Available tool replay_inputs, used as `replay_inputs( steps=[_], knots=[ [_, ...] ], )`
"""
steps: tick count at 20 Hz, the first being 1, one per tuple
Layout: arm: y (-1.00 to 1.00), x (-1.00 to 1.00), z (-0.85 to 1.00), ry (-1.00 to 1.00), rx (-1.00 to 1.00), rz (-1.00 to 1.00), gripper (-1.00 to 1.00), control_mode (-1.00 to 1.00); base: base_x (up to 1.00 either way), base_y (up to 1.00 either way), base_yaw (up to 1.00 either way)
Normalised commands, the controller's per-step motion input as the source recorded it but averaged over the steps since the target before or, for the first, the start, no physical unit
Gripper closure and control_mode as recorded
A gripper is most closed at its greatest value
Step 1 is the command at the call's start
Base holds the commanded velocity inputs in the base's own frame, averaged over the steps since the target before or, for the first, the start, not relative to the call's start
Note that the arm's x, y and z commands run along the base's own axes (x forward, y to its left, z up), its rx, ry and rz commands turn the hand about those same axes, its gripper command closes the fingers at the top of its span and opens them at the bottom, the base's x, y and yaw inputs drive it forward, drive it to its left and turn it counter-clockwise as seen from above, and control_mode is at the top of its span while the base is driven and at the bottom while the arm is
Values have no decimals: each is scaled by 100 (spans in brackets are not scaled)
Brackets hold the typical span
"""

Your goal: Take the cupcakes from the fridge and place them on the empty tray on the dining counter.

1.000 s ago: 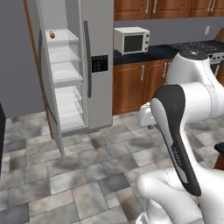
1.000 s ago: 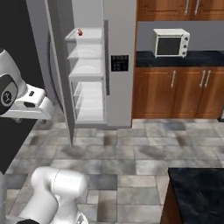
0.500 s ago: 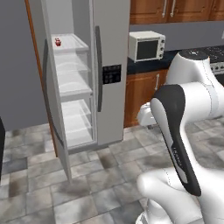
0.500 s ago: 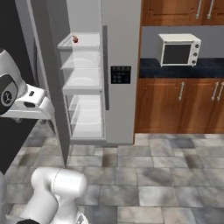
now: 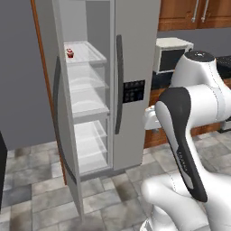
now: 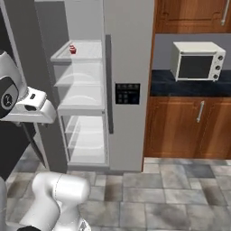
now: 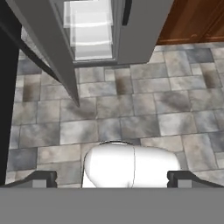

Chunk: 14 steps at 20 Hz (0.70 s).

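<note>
Left to right. The grey wall [image 5: 22, 81] stands at the far left of the left base view, at 9 o'clock from the fridge [image 5: 135, 54]. The fridge's left door [image 5: 61, 117] is swung open toward the viewer, its long dark handle [image 5: 57, 97] on the outer face; the door leaf stands edge-on between the wall and the open compartment and partly screens the shelves from the left. The right door is closed, with its own dark vertical handle [image 5: 119, 83] and the dark dispenser panel [image 5: 134, 90] at 3 o'clock from that handle.

Inside the open compartment, translucent white shelves [image 6: 83, 97] are stacked one above another. A cupcake [image 5: 70, 53] with a red-and-white top sits on the uppermost visible shelf [image 6: 83, 48], near its left front corner; in the right base view the same cupcake [image 6: 72, 48] appears at 9 o'clock on that shelf. Whether a second cupcake stands behind it cannot be told.

At 3 o'clock from the fridge, a white toaster oven [image 6: 197, 61] rests on a dark countertop [image 6: 189, 83] above brown wooden cabinets [image 6: 189, 124]; upper cabinets [image 6: 194, 16] hang at 12 o'clock from it. Grey stone floor tiles [image 6: 180, 198] run in front.

In the hand view the gripper [image 7: 113, 179] points down at the floor tiles, well apart from the fridge, whose lower shelves lie at 12 o'clock. Its two dark fingertips [image 7: 41, 178] stand wide apart with nothing between them.
</note>
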Motion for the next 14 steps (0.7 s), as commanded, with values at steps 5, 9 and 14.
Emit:
replay_inputs(
  steps=[5, 9, 14],
  knots=[
    [0, 0, 0, 0, 0, 0, -100, 100, 89, 0, 11],
    [0, 0, 0, 0, 0, 0, -100, 100, 68, 0, 12],
    [0, 0, 0, 0, 0, 0, -100, 100, 62, 0, 12]
  ],
)
